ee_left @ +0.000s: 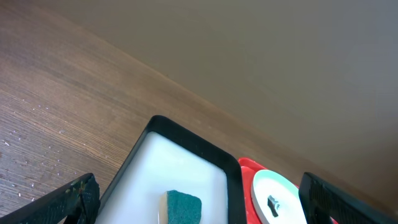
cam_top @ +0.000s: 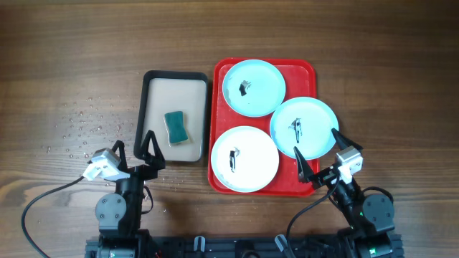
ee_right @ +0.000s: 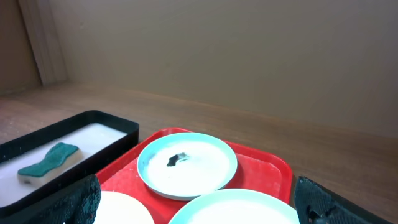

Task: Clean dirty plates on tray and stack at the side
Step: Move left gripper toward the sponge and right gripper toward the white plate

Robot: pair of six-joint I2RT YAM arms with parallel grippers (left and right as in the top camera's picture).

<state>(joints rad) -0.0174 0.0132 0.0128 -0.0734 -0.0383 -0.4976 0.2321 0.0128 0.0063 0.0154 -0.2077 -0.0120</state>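
Three pale blue-white plates lie on the red tray (cam_top: 307, 69): a far plate (cam_top: 253, 87), a right plate (cam_top: 304, 126) and a near-left plate (cam_top: 244, 159). Each has a small dark smear at its centre. My left gripper (cam_top: 134, 152) is open and empty, near the front edge of the black tray (cam_top: 148, 93). My right gripper (cam_top: 320, 156) is open and empty at the red tray's near right corner, by the right plate. The right wrist view shows the far plate (ee_right: 187, 163) and the red tray (ee_right: 267, 168). The left wrist view shows part of the far plate (ee_left: 273, 194).
A smaller black-rimmed tray with a beige inside stands left of the red tray and holds a teal sponge (cam_top: 176, 127), which also shows in the left wrist view (ee_left: 183, 206). Water droplets (cam_top: 86, 122) dot the table at the left. A cable (cam_top: 32, 204) loops near the front left.
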